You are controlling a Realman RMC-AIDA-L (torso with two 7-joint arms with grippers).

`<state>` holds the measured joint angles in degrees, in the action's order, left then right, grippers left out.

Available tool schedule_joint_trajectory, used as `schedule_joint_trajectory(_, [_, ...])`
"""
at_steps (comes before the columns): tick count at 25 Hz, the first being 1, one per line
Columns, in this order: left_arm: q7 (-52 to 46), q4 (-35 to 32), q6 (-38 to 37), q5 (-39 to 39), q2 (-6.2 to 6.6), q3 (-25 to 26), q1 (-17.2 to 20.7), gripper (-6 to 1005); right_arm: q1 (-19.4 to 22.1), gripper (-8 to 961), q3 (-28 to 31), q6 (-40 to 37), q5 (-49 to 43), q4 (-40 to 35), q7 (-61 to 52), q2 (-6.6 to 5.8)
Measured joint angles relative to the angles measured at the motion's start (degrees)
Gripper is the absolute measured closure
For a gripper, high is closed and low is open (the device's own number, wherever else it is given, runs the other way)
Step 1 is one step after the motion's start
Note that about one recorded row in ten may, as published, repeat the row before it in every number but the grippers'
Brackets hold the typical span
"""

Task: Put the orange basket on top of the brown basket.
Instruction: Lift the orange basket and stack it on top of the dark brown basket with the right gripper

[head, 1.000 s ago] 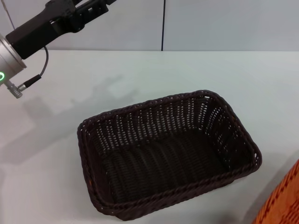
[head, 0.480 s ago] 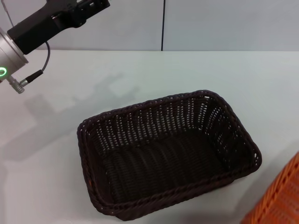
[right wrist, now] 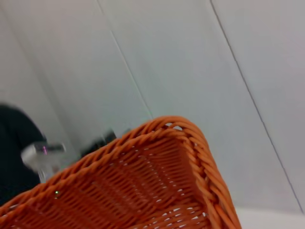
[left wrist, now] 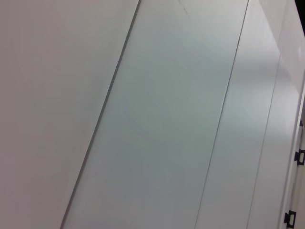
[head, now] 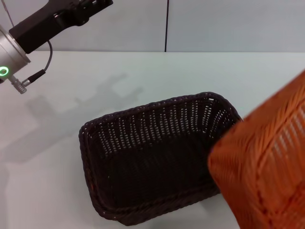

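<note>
Claw state: left open, right closed on orange basket | left arm (head: 43,26) raised far-left | orange basket (head: 267,157) overlapping brown basket (head: 162,162)

No readable text, labels, brands or numbers in any view. Nearest thing to a sign is a green ring light (head: 4,72) on the left arm's silver wrist section, far left of the head view (a plain lit circle, no characters). The orange basket (head: 267,162) and brown basket (head: 157,157) carry no tags or print, and the white table (head: 143,71) and wall panels (left wrist: 157,114) are unmarked.
</note>
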<state>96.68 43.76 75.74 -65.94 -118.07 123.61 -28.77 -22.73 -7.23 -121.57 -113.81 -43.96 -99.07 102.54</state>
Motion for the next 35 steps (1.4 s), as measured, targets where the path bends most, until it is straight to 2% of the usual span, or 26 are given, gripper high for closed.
schedule_joint_trajectory(1, [0.00,-0.07,-0.04,-0.04,0.00,0.00,-0.11,140,-0.18,814,-0.04,0.45,0.88,0.90,0.07,0.56])
schedule_joint_trajectory(2, [0.00,-0.44,-0.14,-0.12,0.00,0.00,-0.51,140,-0.60,815,-0.14,1.89,2.17,2.40,0.31,1.92])
schedule_joint_trajectory(3, [0.00,-0.44,-0.14,-0.12,0.00,0.00,-0.51,140,-0.60,815,-0.14,1.89,2.17,2.40,0.31,1.92])
schedule_joint_trajectory(6, [0.00,-1.16,-0.19,-0.19,0.00,0.00,-1.02,140,-1.39,815,-0.40,4.34,2.51,3.72,1.24,4.93])
schedule_joint_trajectory(11, [0.03,-1.43,-0.55,-0.34,0.02,-0.07,-1.50,140,-2.83,815,-0.84,5.97,2.52,6.35,4.45,8.83])
schedule_joint_trajectory(12, [0.03,-1.45,-0.59,-0.37,0.02,-0.12,-1.57,140,-3.15,815,-0.85,6.80,2.70,8.47,5.75,9.93])
schedule_joint_trajectory(13, [0.03,-1.46,-0.61,-0.40,0.02,-0.14,-1.59,140,-3.15,814,-0.85,6.80,2.70,8.47,5.75,9.93])
schedule_joint_trajectory(17, [0.08,-1.48,-0.78,-0.51,0.03,-0.17,-1.92,140,-3.75,814,-0.85,8.18,2.79,14.45,9.53,11.63])
schedule_joint_trajectory(18, [0.08,-1.48,-0.78,-0.51,0.03,-0.17,-1.92,140,-3.75,810,-0.85,8.18,2.79,14.45,9.53,11.63])
schedule_joint_trajectory(25, [1.95,-1.45,-2.52,-0.41,0.06,0.41,-1.93,140,-3.03,784,-0.39,12.36,2.85,18.72,13.58,14.96])
schedule_joint_trajectory(27, [2.86,-1.45,-3.40,-0.36,0.09,1.89,-2.04,140,-2.69,776,-0.40,13.45,2.88,19.77,14.65,15.68])
schedule_joint_trajectory(35, [5.21,-2.18,-3.99,-0.26,0.10,9.01,-2.34,139,-1.24,746,-0.25,15.78,3.02,26.65,20.67,16.17])
